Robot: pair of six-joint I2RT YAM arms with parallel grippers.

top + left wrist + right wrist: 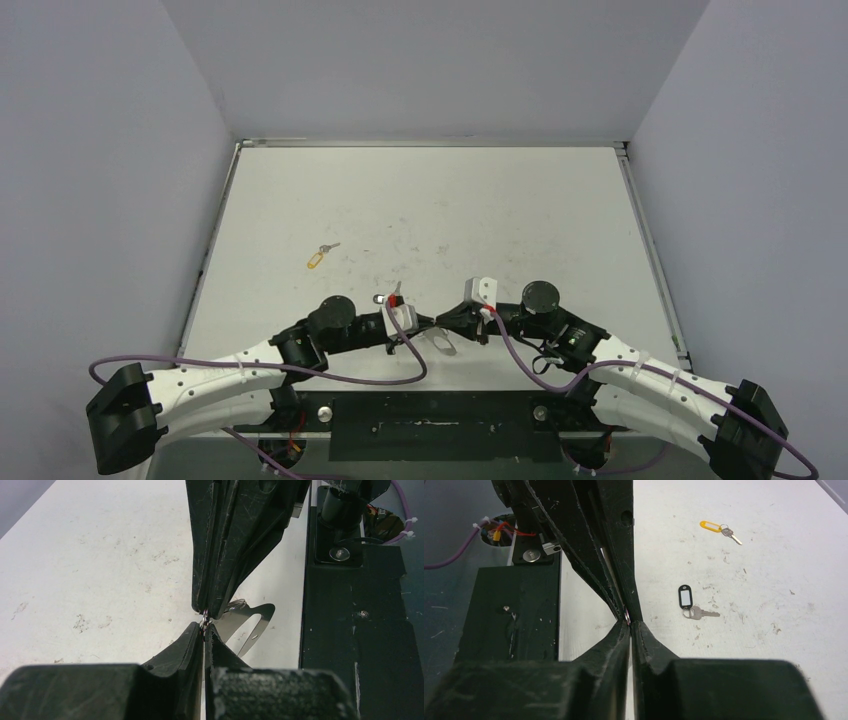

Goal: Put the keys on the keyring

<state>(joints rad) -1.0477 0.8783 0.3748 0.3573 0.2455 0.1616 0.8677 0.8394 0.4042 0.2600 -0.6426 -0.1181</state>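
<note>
Currently | left gripper [205, 629] + right gripper [208, 611] clenched tip-to-tip on keyring [250, 622] small ring, likely steadying it for threading | black-tag key [687, 600], yellow-tag key [714, 526] lie apart, unthreaded

Silver keyring [248, 621], yellow-tagged key [716, 527], black-tagged key [688, 601], white table [450, 200].

Polished flat metal keyring [230, 625], bright silver metal keys [704, 613], glossy yellow plastic tag [710, 526], glossy black plastic tag [685, 597], matt white scuffed table [100, 570]

Plain pale grey walls [430, 60] enclose the left, far and right edges of a scuffed white rectangular desk [500, 200].
</note>
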